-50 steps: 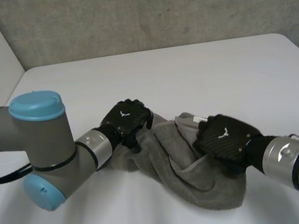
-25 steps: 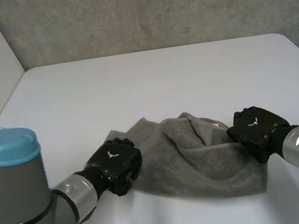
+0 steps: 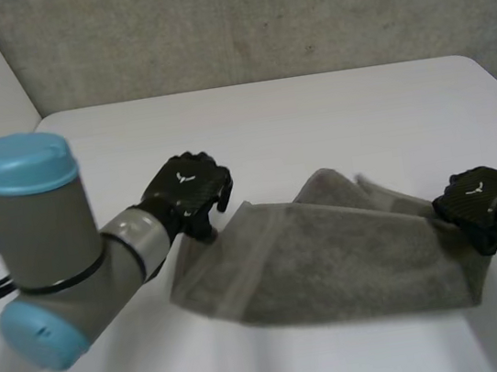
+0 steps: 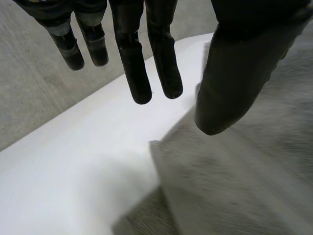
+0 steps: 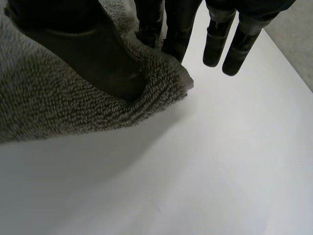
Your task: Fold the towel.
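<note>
Toward the tabletop's (image 3: 267, 119) near edge: grey terry towel (image 3: 332, 253) stretched wide, rumpled at its right end | right hand (image 3: 475, 200) pinches right corner between thumb and fingers | left hand (image 3: 186, 187) at left corner, fingers straight, holding nothing | small white mark on each hand's back | white tabletop, grey concrete wall (image 3: 253, 19) behind

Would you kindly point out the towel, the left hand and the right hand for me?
towel (image 3: 350, 246), head view, middle of its grey surface.
left hand (image 3: 189, 190), head view, back of the hand.
right hand (image 3: 477, 195), head view, back of the hand.
</note>
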Robot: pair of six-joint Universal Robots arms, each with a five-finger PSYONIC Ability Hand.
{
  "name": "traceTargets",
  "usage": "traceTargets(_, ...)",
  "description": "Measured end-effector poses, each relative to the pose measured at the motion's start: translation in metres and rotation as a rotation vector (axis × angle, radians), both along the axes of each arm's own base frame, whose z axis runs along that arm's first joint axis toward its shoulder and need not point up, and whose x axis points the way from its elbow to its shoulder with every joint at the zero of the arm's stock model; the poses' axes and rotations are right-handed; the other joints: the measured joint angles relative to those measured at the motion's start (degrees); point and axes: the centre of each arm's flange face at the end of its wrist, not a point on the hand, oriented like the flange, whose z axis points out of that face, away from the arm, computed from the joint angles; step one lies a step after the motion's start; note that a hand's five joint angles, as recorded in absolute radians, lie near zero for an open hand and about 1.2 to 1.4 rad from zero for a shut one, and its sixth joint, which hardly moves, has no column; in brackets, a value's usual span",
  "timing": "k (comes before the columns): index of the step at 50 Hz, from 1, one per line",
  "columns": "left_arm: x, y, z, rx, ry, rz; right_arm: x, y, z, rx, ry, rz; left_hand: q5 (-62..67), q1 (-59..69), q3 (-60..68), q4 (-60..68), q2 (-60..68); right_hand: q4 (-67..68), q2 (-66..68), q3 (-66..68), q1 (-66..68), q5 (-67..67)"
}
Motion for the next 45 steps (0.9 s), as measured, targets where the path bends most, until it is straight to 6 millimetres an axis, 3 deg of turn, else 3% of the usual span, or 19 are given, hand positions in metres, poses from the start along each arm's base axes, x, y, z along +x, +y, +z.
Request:
traceTargets(11, -0.04, -0.039, -0.021, -0.069, 0.033, -0.027, 0.004, 0.005, -0.002, 0.012, -0.024, 0.039, -8.71, -7.85, 0.0, 0.0, -7.99, 0.0, -53.64, 0.0, -53.55, -57.93)
traceTargets(18, -0.054, -0.048, -0.039, -0.025, 0.029, -0.091, 0.006, 0.008, -0.003, 0.02, -0.037, 0.054, -9.97, -9.19, 0.0, 0.0, -9.39, 0.0, -57.94, 0.0, -58.98, -59.41)
traceTargets(27, -0.074, -0.035, -0.049, 0.011, 0.048, -0.223, 0.008, 0.009, -0.005, 0.029, -0.05, 0.071, -17.03, -15.49, 0.0, 0.0, -15.71, 0.0, -57.94, 0.0, -58.99, -59.42)
traceTargets(45, -0.094, -0.043, -0.08, 0.065, 0.017, -0.246, 0.008, 0.01, -0.007, 0.036, -0.053, 0.076, -16.58, -15.44, 0.0, 0.0, -15.67, 0.0, -57.94, 0.0, -58.99, -59.42)
